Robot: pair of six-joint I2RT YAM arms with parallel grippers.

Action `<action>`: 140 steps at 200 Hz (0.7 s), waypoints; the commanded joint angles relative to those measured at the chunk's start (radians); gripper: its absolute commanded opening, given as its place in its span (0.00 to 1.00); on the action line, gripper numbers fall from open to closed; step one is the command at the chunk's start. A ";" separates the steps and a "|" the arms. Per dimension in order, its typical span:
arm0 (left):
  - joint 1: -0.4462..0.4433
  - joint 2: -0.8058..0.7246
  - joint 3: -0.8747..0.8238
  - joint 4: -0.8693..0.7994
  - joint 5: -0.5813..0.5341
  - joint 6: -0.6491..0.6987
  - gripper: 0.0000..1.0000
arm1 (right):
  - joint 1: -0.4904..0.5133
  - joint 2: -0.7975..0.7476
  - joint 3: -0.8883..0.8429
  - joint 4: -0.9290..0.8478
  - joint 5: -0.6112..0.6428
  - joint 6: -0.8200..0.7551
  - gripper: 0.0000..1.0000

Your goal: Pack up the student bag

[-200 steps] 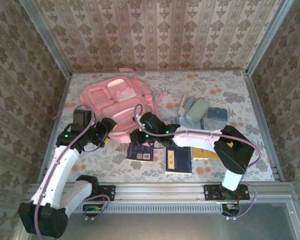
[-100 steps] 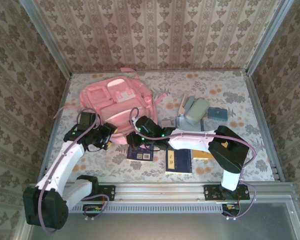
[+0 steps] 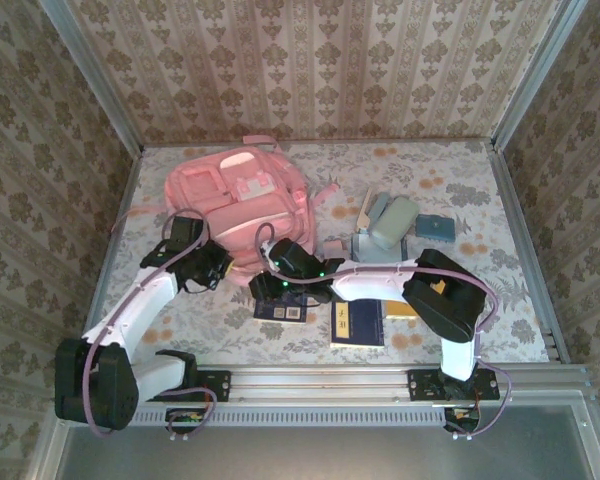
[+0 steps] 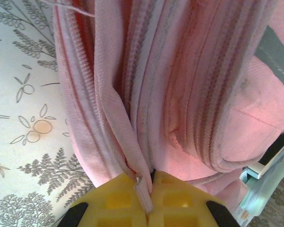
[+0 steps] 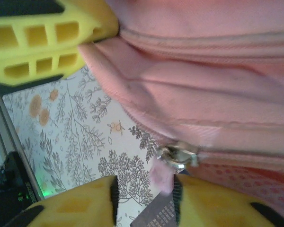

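Observation:
The student bag (image 3: 242, 195), a big soft pink backpack, lies at the back left of the table. My left gripper (image 3: 218, 268) is at its near left edge, shut on a strip of pink fabric beside the bag's zip (image 4: 144, 187). My right gripper (image 3: 265, 283) sits at the bag's near edge. In the right wrist view its jaws (image 5: 144, 187) stand apart. The metal zip slider (image 5: 177, 155) hangs just above them, and its pink pull tab (image 5: 163, 177) dangles loose between them, close to the right finger. The left gripper's yellow fingers (image 5: 42, 42) show at that view's top left.
A dark booklet (image 3: 280, 308) lies under the right gripper. A blue book (image 3: 357, 320) and a yellow item (image 3: 402, 308) lie to its right. A pale green case (image 3: 390, 222) and a small teal item (image 3: 435, 227) lie at mid right. Metal rails edge the table.
The left gripper has closed on the bag's fabric edge. The right gripper has opened off the zip pull. Both arms have come down, and the bag has stayed about where it was.

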 commanded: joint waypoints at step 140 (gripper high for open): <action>-0.107 0.019 0.099 0.059 -0.061 -0.043 0.00 | 0.013 -0.160 -0.111 -0.013 0.263 -0.120 0.46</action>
